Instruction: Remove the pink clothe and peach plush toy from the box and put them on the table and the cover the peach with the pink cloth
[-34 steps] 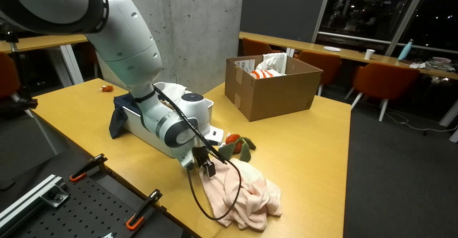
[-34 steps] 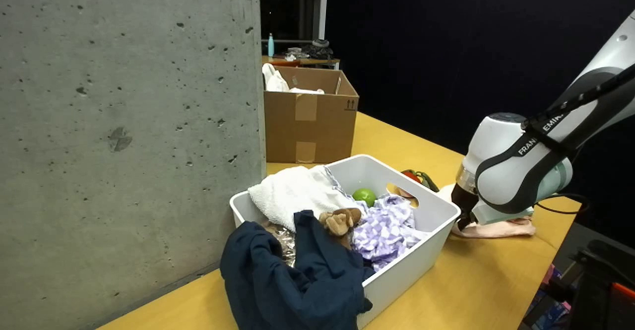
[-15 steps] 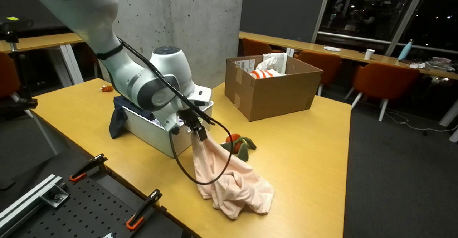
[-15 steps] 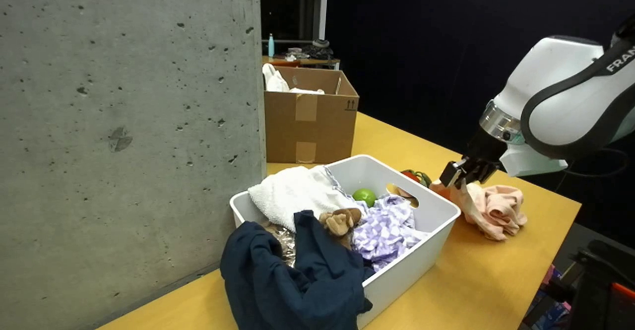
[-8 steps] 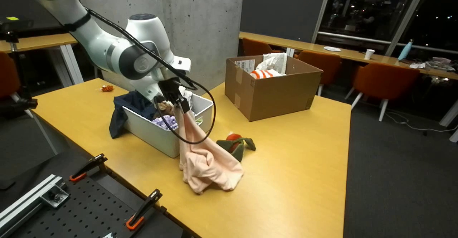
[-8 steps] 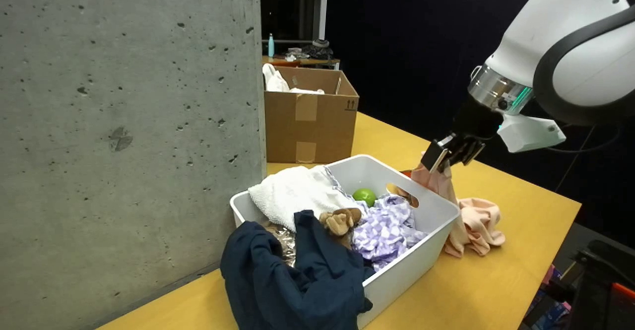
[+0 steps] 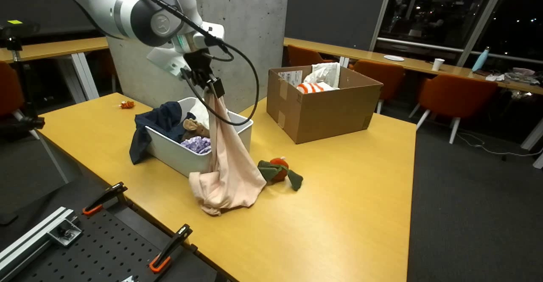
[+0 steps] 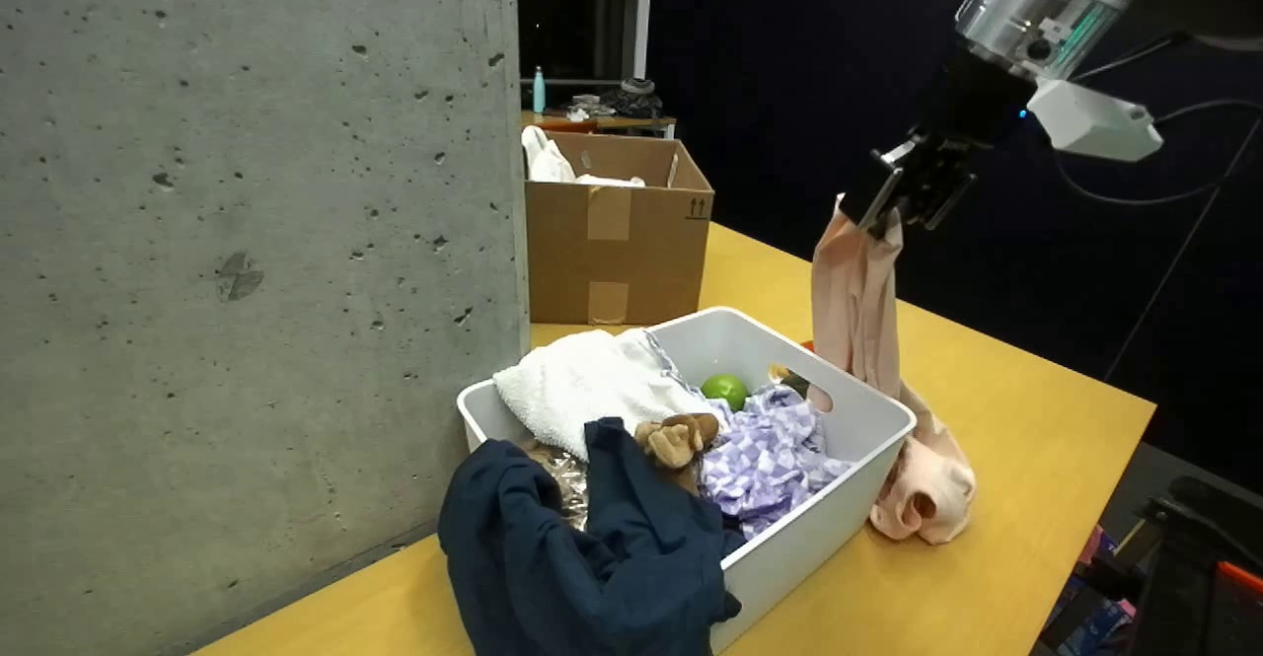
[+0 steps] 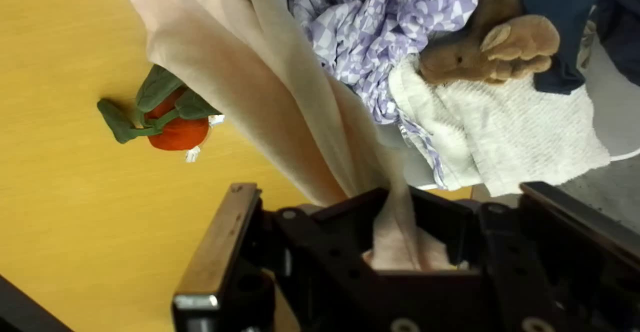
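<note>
My gripper [image 7: 214, 90] is raised beside the white box, shut on one end of the pink cloth [image 7: 232, 159]. From the fingertips [image 8: 873, 204] the cloth hangs down along the box's end wall, its lower part bunched on the table [image 7: 335, 218]. In the wrist view a fold of the pink cloth [image 9: 280, 97] runs up between the closed jaws. The orange-red peach plush toy [image 7: 281, 176] with green leaves lies uncovered on the table, close to the cloth's lower edge. In an exterior view the cloth and the box [image 8: 814, 549] hide most of it.
Inside the box are a white towel [image 8: 592, 385], a purple checked cloth [image 8: 760, 459], a green fruit [image 8: 725, 390] and a brown plush [image 9: 450, 62]. A navy cloth [image 8: 592, 567] hangs over its rim. A cardboard box [image 7: 335, 112] and a concrete pillar [image 7: 242, 32] stand behind.
The gripper has risen and moved toward the box, drawing the pink cloth up off its heap and across the table. The peach toy has turned slightly, its leaves lying differently.
</note>
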`<state>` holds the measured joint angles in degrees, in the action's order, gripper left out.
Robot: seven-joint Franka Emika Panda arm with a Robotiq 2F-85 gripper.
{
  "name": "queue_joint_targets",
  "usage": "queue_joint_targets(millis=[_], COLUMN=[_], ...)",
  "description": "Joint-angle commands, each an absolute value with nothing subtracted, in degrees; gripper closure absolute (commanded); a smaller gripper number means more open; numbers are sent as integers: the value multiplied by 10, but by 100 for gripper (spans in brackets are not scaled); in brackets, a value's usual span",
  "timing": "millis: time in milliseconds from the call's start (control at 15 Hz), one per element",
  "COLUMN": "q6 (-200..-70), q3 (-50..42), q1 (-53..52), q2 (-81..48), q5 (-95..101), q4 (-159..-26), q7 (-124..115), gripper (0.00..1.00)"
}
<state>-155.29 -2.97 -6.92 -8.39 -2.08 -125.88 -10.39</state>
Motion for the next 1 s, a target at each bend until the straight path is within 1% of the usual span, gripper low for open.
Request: queue_joint_targets(millis=[0,133,467,600,933], q6=[-1492,-1480,-1465,-1451,-1429], q3=[-18,-22,-50,-55,-71], q1=[-31,-18,9,22,34], q2=[-101,-114,-110,-125,-224], q5=[-48,-49,-16,-21,-9], q4=[-1190,-1168,-1183,-1166,-1067], q7=[-72,-73,-103,-97,-115], gripper=[100,100,100,100,100])
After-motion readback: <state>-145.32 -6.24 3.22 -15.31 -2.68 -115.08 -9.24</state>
